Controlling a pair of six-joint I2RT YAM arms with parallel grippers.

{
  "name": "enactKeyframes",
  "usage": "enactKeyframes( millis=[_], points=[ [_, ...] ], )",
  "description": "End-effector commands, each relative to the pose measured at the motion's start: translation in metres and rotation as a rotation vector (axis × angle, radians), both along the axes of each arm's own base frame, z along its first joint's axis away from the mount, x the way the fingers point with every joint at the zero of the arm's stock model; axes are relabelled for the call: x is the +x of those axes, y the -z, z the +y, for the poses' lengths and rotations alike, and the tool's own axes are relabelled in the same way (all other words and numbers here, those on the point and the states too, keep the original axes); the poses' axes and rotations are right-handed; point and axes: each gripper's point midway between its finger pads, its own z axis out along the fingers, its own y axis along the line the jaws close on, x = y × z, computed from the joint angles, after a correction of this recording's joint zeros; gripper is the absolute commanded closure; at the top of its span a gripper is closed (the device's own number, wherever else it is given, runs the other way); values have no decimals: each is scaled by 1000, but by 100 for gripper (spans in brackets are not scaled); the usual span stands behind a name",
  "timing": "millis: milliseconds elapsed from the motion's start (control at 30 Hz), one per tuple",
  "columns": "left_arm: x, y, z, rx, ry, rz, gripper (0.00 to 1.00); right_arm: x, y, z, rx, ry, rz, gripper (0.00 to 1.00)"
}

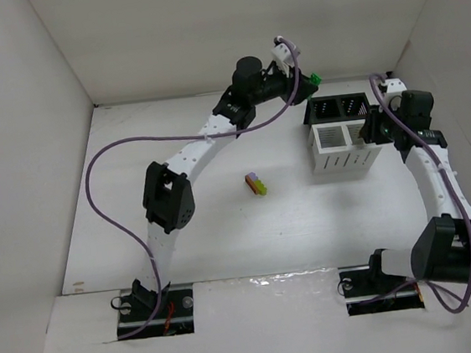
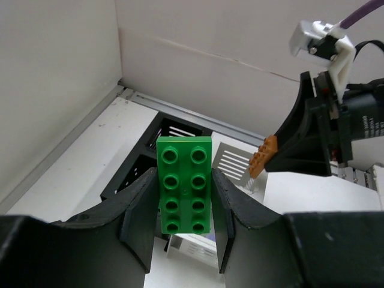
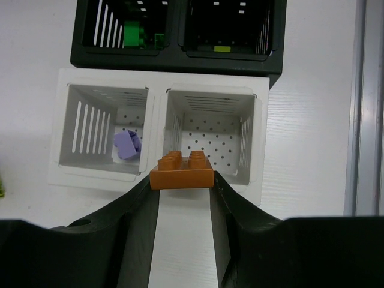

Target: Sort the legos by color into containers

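My left gripper (image 2: pixel 184 210) is shut on a green brick (image 2: pixel 184 183) and holds it above the black bin pair (image 2: pixel 157 133); in the top view it (image 1: pixel 313 78) hangs over the pair's back left corner. My right gripper (image 3: pixel 182 180) is shut on an orange brick (image 3: pixel 182 171) over the white bin pair's right compartment, which has nothing in it. A purple brick (image 3: pixel 126 144) lies in the left white compartment. Green bricks (image 3: pixel 135 33) lie in the left black compartment, a lime one (image 3: pixel 222 48) in the right.
A short multicoloured stack of bricks (image 1: pixel 256 183) lies on the table's middle, left of the white bins (image 1: pixel 341 159). The black bins (image 1: pixel 338 107) stand right behind the white ones. White walls enclose the table on three sides.
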Motion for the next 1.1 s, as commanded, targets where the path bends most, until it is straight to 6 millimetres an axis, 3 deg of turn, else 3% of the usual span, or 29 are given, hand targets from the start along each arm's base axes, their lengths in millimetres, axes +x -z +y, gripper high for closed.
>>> enactKeyframes(
  millis=[0,300,367,400,433,467,567,700,800,1067],
  points=[
    [-2,-52,-1,-123,1,-71,96,21,-31,-1,-26,37,-110,93],
    [20,-42,-14,-184,-29,-67,100,32,-27,1,-52,50,-117,78],
    [22,-50,-16,-214,-26,-88,100,33,-24,0,-51,50,-108,64],
    [25,-41,-19,-210,-26,-82,100,35,-25,3,-57,48,-117,56],
    [26,-44,-20,-219,-25,-93,100,35,-25,3,-57,48,-117,42],
    [29,-41,-23,-225,-23,-86,100,35,-25,3,-48,53,-116,21],
    [32,-43,-26,-253,-19,-103,100,34,-44,9,-19,62,-158,9],
    [37,-25,-37,-291,-12,-111,100,31,-80,24,35,50,-244,5],
    [35,-31,-43,-346,-3,-154,100,29,-104,34,69,44,-289,4],
    [34,6,-63,-338,37,-137,100,6,-142,43,124,55,-354,1]
  ],
)
